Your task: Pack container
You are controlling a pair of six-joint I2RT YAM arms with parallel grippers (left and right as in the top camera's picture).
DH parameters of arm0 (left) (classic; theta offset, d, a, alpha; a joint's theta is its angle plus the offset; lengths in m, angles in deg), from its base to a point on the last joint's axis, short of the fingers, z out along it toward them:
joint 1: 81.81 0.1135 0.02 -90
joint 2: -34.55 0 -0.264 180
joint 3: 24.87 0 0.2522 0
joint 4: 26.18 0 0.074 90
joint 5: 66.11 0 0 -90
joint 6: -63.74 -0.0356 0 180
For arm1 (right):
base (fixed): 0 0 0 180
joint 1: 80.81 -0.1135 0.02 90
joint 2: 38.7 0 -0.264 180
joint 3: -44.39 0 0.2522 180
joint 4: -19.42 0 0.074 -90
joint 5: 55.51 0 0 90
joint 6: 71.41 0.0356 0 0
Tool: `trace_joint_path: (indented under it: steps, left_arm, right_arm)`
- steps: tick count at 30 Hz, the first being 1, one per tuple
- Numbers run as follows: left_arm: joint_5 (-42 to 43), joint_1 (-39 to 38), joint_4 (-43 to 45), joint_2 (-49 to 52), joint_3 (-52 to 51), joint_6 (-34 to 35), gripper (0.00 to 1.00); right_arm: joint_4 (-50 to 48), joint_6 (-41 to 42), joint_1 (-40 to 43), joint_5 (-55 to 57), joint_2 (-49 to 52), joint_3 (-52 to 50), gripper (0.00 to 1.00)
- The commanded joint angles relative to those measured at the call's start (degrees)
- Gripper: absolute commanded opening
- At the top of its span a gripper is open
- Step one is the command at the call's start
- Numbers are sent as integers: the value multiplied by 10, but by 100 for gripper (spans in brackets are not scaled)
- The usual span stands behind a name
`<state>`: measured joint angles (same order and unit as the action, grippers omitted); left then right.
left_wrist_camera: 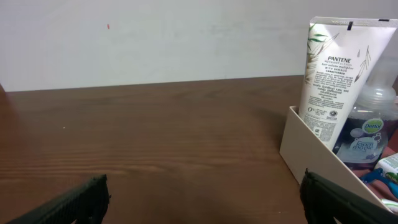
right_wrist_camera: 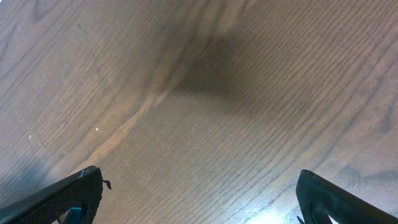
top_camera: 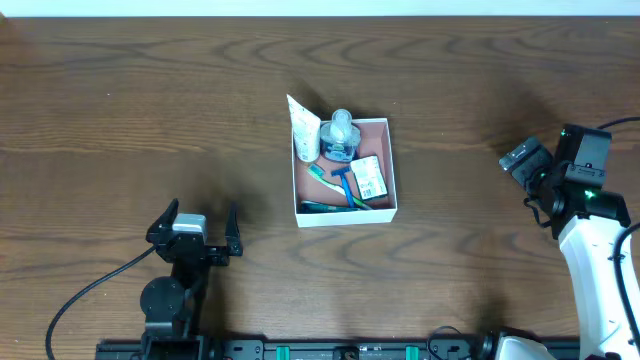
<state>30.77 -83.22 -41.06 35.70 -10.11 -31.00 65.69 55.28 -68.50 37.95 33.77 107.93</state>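
Note:
The container (top_camera: 392,170) is a square white-walled box with a pinkish floor at the table's middle. In it are a white Pantene tube (top_camera: 305,130), a clear sanitizer bottle (top_camera: 340,135), a blue razor (top_camera: 349,185), a green toothbrush (top_camera: 322,174) and a small white packet (top_camera: 369,178). My left gripper (top_camera: 197,228) is open and empty, near the front, left of the container. In the left wrist view (left_wrist_camera: 202,196) the container wall (left_wrist_camera: 311,149), tube (left_wrist_camera: 329,68) and bottle (left_wrist_camera: 367,124) show at right. My right gripper (top_camera: 528,175) is open and empty at the far right; its wrist view (right_wrist_camera: 199,193) shows only bare wood.
The brown wooden table (top_camera: 150,100) spreads round the container. A pale wall (left_wrist_camera: 155,37) stands behind the table's far edge. A black rail (top_camera: 330,350) and a cable (top_camera: 90,295) lie at the front edge.

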Motion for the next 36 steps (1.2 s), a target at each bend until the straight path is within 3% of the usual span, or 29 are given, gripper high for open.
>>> trace_joint_path:
  steps: [1, 12, 20, 28, 36]
  left_arm:
    - [4, -2, -23, 2, -8, -2, 98]
    - [4, -2, -23, 2, -8, -2, 98]
    - [4, -2, -23, 2, -8, -2, 98]
    - [4, -2, -23, 2, -8, -2, 98]
    - [4, -2, -23, 2, -8, -2, 98]
  right_arm:
    - [2, 1, 3, 9, -39, 6, 99]
    - [2, -31, -44, 43, -334, -102, 99]
    - [-177, -31, -88, 43, -551, -289, 99]
    - [-269, -67, -151, 42, -659, -396, 99]
    - [-306, -162, -165, 21, -699, -459, 99]
